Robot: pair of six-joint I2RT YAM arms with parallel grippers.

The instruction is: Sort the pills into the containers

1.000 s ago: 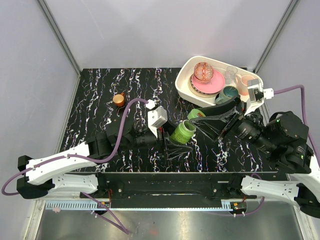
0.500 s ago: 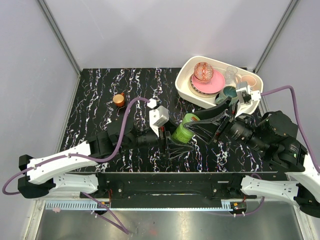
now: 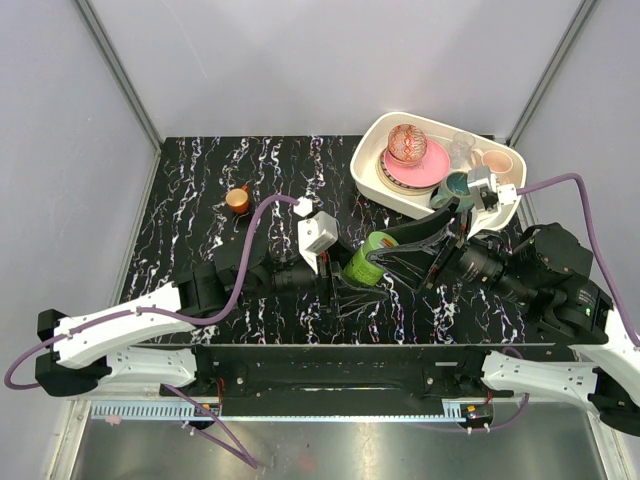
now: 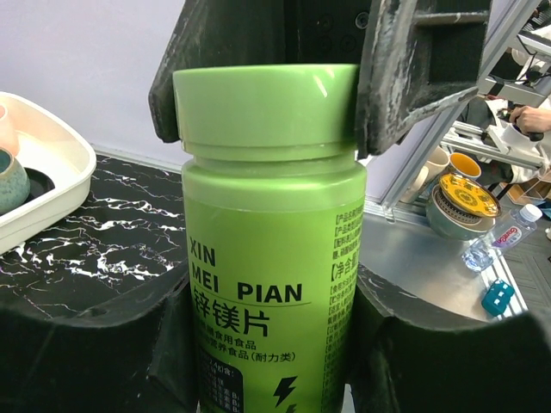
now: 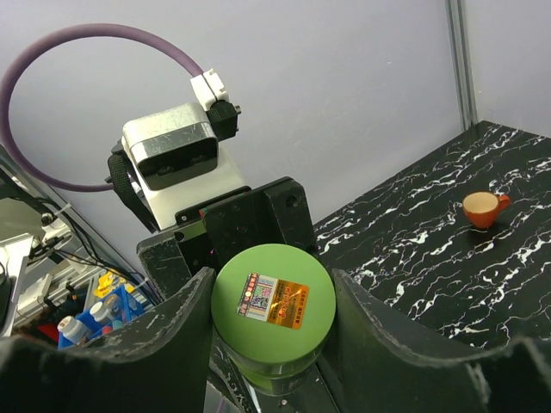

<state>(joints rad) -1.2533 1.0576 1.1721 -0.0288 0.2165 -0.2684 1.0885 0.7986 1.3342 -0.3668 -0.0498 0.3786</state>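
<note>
Top: left gripper clamped on body of green plastic pill bottle. Bottle is tilted, long axis pointing cap-first into right gripper.
Left wrist: its fingers press both bottle sides. Green screw cap is on, contents hidden.
Right wrist: jaws snug against both cap sides, cap centred between them. Small orange cup sits well beyond the fingertips.
Dark pill box not visible in any view.
</note>
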